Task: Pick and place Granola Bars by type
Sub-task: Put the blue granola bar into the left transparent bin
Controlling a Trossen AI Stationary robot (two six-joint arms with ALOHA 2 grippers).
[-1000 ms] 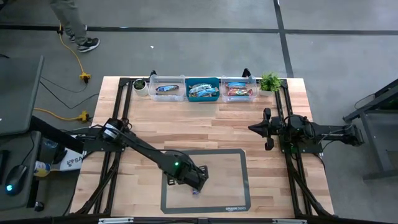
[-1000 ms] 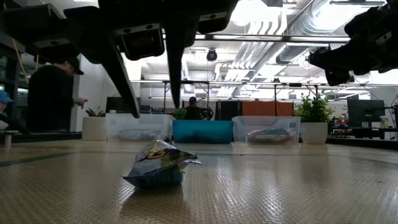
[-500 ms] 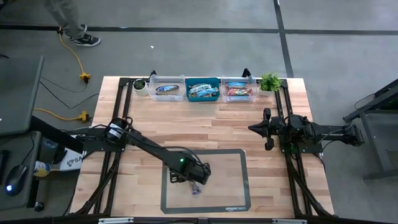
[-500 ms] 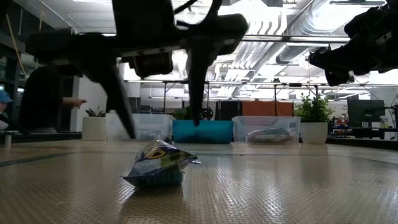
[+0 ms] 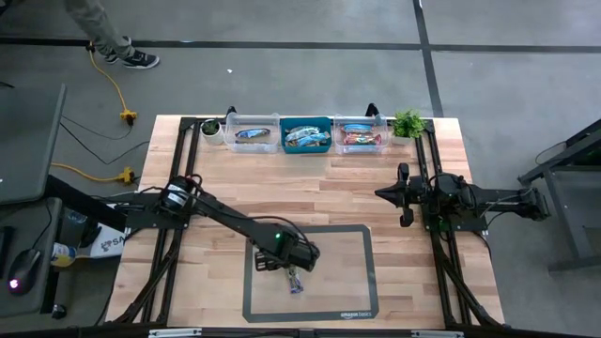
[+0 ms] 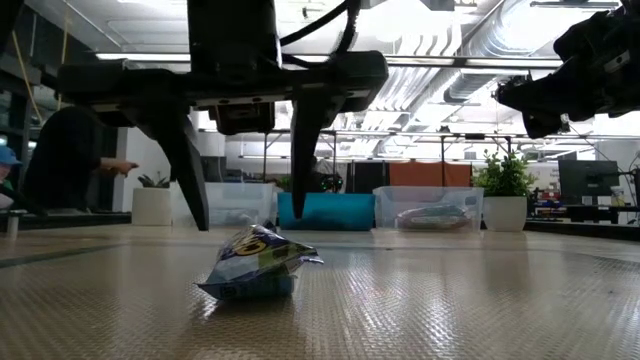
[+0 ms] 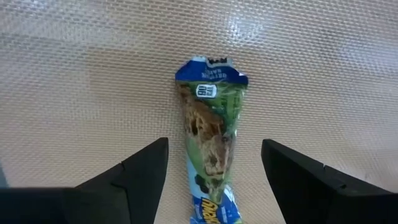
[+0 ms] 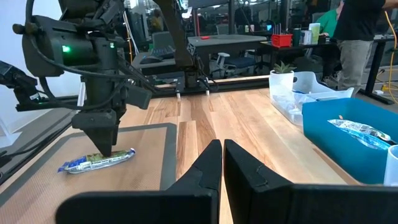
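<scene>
One granola bar (image 7: 208, 140) in a blue and green wrapper lies flat on the grey mat (image 5: 357, 282) near the table's near edge; it also shows as the bar (image 5: 295, 282) from above and the bar (image 6: 255, 265) from table height. My left gripper (image 7: 214, 142) hangs open right above it, pointing down, one finger on each side of the bar across its length, tips (image 6: 200, 222) short of the mat. My right gripper (image 5: 404, 197) waits shut at the right side of the table, raised. Other bars lie in the bins at the far edge.
Three small bins stand in a row at the far edge: a clear one (image 5: 252, 133), a blue one (image 5: 306, 136) and a clear one (image 5: 361, 135), flanked by two small potted plants (image 5: 408, 122). A person (image 6: 70, 160) stands beyond the table's left.
My left gripper has turned about its own axis over the bar, shifted slightly toward the table's right, and come down toward it. The bar has not moved.
</scene>
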